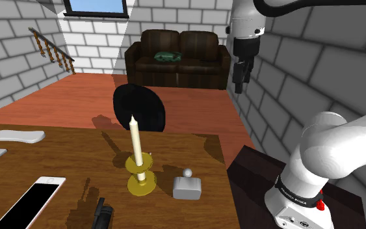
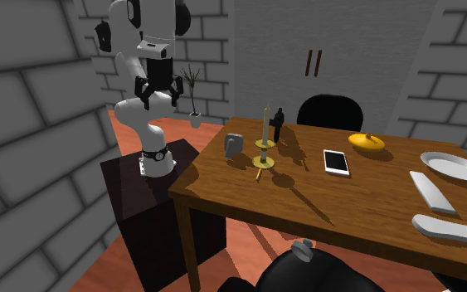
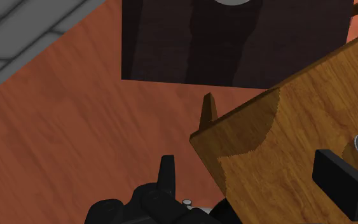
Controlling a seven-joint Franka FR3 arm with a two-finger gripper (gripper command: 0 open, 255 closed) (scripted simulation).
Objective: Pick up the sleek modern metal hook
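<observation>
High above the dark stand, the claw hangs with its two black fingers spread apart and nothing between them. The wrist view looks past them onto a corner of the bench and the red-brown floor.

The hook is a small pale grey block with a round knob on top. It stands on the bench near the edge closest to the stand, just beside the gold-coloured candlestick with its tall candle. A phone and a small black object lie farther along.

The candle looks like the main hazard. It rises well above the hook, so a slanting descent could clip it and tip the candlestick over. A push from the side might also slide the hook off the near edge, and fingers closing on the rounded knob rather than the block may well slip.

No brand or label can be read. The small lettering on the arm's base is too small to tell.
</observation>
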